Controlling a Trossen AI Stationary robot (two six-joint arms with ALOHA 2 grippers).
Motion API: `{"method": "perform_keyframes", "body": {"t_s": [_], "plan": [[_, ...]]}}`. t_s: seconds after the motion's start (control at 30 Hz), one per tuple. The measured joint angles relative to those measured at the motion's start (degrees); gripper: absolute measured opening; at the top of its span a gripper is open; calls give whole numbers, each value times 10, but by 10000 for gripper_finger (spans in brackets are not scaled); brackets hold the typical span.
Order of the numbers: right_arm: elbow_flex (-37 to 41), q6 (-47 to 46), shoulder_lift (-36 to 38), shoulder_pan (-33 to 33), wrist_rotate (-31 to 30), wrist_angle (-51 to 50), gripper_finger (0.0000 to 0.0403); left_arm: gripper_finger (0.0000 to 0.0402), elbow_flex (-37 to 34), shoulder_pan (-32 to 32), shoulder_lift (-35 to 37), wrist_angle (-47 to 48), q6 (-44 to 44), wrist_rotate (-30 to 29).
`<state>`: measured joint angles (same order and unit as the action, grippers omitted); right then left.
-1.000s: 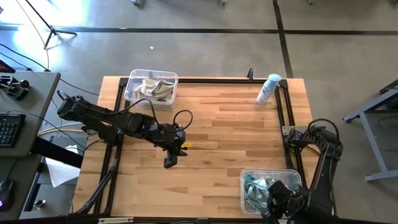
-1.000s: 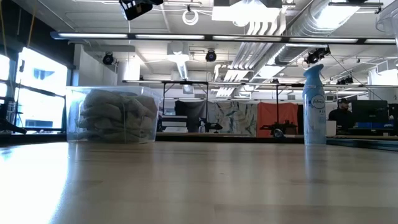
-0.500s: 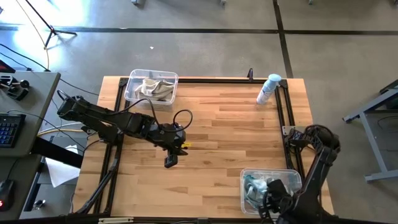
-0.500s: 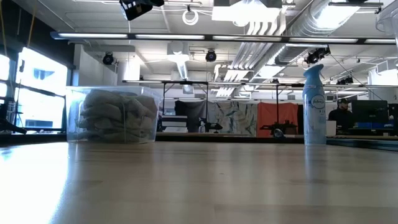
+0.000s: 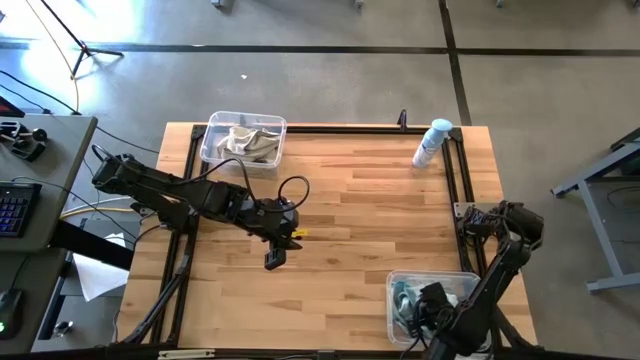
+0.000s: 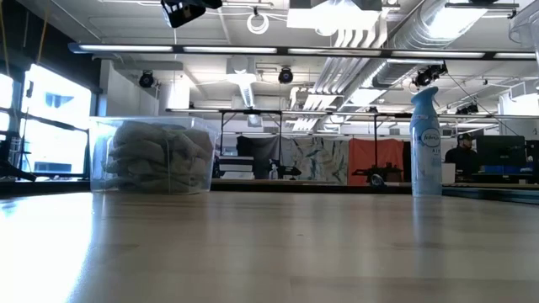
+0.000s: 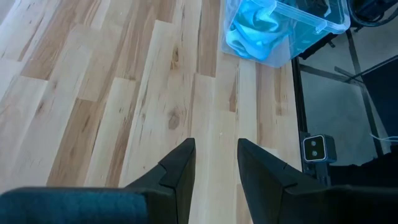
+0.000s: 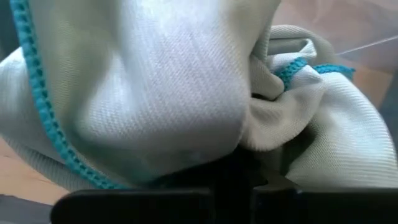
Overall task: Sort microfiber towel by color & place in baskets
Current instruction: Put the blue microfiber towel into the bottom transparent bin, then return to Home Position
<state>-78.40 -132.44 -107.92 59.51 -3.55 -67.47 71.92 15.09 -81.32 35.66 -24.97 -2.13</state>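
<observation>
A clear basket at the far left holds beige-grey microfiber towels. A second basket near the table's right front corner holds pale teal towels. My right gripper reaches down into this basket and is shut. A pale teal towel with a teal stitched edge fills its wrist view. My left gripper hovers open over bare wood at the table's middle left, touching nothing. My right gripper has a bunched fold of the pale teal towel at its fingers, where the cloth puckers inward. The cloth itself covers the fingertips, so the exact hold is hidden. The fingers come at the towel from above, inside the near right basket.
A white spray bottle with a blue cap stands at the far right of the table. Black rails run along the table's left, far and right sides. Bare wood lies between the two baskets.
My right arm has folded, its forearm now slanting more diagonally over the near right basket. Its gripper has shifted slightly toward the table's left within the basket.
</observation>
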Motion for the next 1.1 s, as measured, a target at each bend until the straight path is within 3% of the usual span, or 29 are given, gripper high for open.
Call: {"method": "perform_keyframes", "body": {"t_s": [0.3, 0.77, 0.93, 1.1], "plan": [[-36, 3, -1, 0, -9, -36, 20, 108, 0, 0, 0, 0, -3, 0], [-232, 57, -1, 0, -10, -224, 161, 108, 0, -1, 0, 0, 0, -4], [-266, 152, -1, -3, -10, -224, 168, 108, 0, -1, 0, 12, 25, -15], [-265, 152, -1, -22, -43, -224, 153, 103, 0, 4, 0, 32, 69, -34]]}}
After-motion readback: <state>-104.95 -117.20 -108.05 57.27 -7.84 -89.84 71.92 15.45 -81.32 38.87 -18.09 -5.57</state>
